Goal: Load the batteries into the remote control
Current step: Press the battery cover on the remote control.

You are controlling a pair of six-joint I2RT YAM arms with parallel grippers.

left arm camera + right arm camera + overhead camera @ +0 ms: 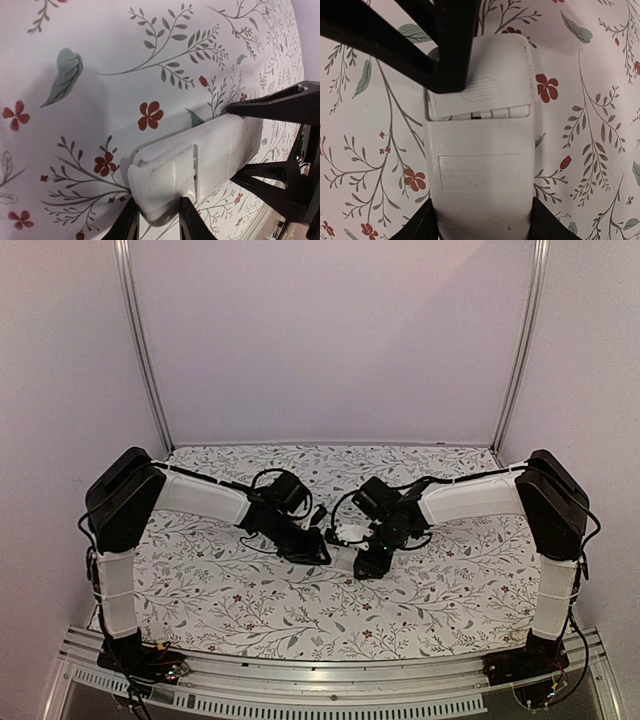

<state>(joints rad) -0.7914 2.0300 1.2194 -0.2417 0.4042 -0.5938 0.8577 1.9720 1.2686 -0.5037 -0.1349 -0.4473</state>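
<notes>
Overhead, a flat table with a floral print fills the scene. At its centre sits one slim, smooth, white plastic remote control, back upward. Two black grippers are at it: the right gripper clamps its long sides, and the left gripper is part open at the opposite end. One ribbed battery cover sits slightly ajar.

One remote control (back up), two hands.
</notes>
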